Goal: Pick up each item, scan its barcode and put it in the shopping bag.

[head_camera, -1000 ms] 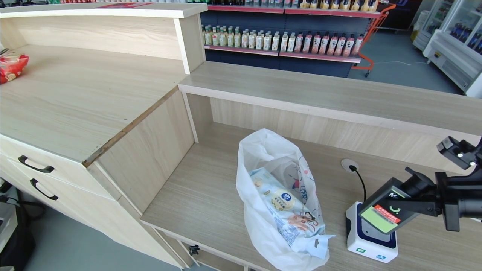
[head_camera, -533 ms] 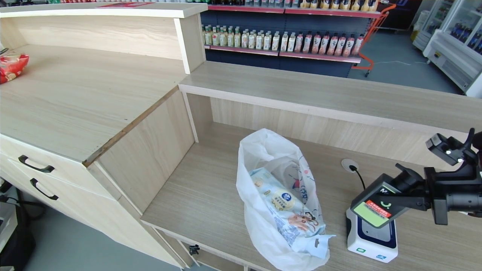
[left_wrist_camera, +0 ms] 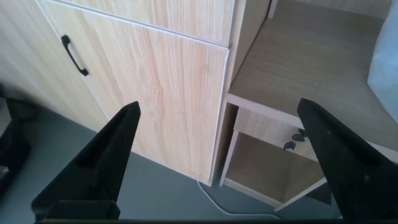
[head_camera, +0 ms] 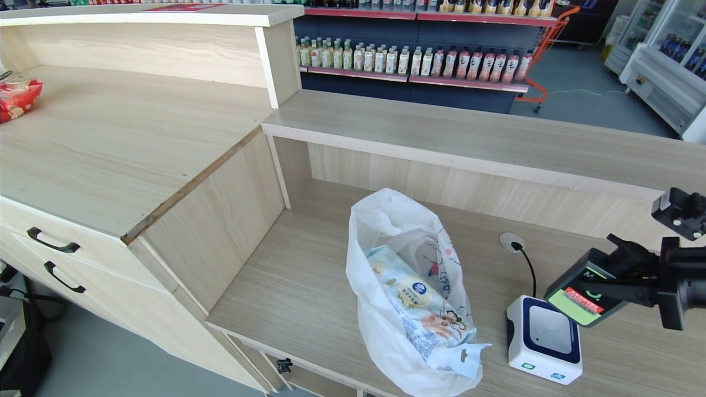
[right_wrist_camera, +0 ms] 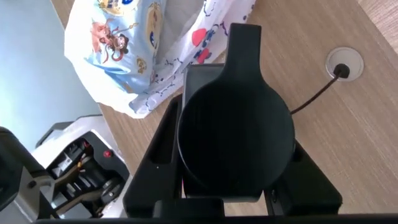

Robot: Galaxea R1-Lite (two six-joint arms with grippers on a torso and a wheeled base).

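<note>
Gripping a box [head_camera: 575, 299] in the right gripper [head_camera: 609, 274], jaws clenched on its rear end, leaving the labelled face bare. Hanging just above the scanner [head_camera: 543, 337], off to the side away from the bag [head_camera: 386, 259], not touching. Tilted label-down toward the scanner's window, most likely to offer the barcode for a read. Looks like the scan step in hand, drop into the bag not yet done.

Over on the scanner's other side: bag lying on the worktop [head_camera: 298, 286], near but apart, mouth slack and open, handy for a short carry. 1 pale packet [head_camera: 413, 295] inside already. Behind the scanner, a cable [head_camera: 529, 267] running to a hole in the worktop; worth clearing on the swing across.

Left gripper [left_wrist_camera: 219, 104]: jaws spread wide, grasping nothing, parked low off the worktop's front edge, well apart from the scanner, probably to keep out of the way. Far from the scanner, up on the higher worktop, 1 red pack [head_camera: 17, 98], apparently waiting its turn.
</note>
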